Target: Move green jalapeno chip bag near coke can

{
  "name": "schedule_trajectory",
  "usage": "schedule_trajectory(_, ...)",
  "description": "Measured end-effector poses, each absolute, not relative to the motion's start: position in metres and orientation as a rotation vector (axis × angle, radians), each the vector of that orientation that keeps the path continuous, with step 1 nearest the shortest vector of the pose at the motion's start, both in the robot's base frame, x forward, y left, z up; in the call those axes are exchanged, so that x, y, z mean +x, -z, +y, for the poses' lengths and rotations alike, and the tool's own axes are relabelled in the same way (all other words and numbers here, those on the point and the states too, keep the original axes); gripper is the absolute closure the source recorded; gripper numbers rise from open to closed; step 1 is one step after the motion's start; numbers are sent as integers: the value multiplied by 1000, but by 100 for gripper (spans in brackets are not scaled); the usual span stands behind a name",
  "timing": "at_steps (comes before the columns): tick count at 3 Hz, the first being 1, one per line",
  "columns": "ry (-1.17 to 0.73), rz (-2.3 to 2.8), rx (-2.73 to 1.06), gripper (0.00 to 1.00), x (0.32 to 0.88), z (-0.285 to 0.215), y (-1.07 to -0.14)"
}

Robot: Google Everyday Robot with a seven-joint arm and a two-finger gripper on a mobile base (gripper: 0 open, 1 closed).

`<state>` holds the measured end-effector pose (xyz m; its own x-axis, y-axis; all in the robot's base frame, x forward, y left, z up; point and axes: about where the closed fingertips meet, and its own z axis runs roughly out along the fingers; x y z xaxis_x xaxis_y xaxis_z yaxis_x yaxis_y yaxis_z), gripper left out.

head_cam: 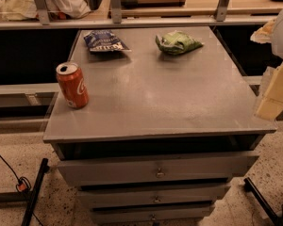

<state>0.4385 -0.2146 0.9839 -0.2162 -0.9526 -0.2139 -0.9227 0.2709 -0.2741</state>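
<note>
The green jalapeno chip bag (pixel 177 42) lies at the far right of the grey cabinet top (pixel 170 98). The coke can (pixel 72 85) stands upright near the top's left edge, toward the front. My gripper (pixel 274 95) is at the right edge of the view, beside the cabinet's right front corner. It is well to the right of and nearer than the green bag, far from the can, and it holds nothing that I can see.
A dark blue chip bag (pixel 104 41) lies at the far left of the top, behind the can. The cabinet has several drawers (pixel 156 169) below. A railing (pixel 132 20) runs behind it. Black stand legs (pixel 34 192) and cables lie on the floor.
</note>
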Motion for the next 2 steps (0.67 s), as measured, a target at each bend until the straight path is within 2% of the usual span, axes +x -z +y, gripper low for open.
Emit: schedule_trajectory(2,189,2170,-1727,0,454,-214,-988)
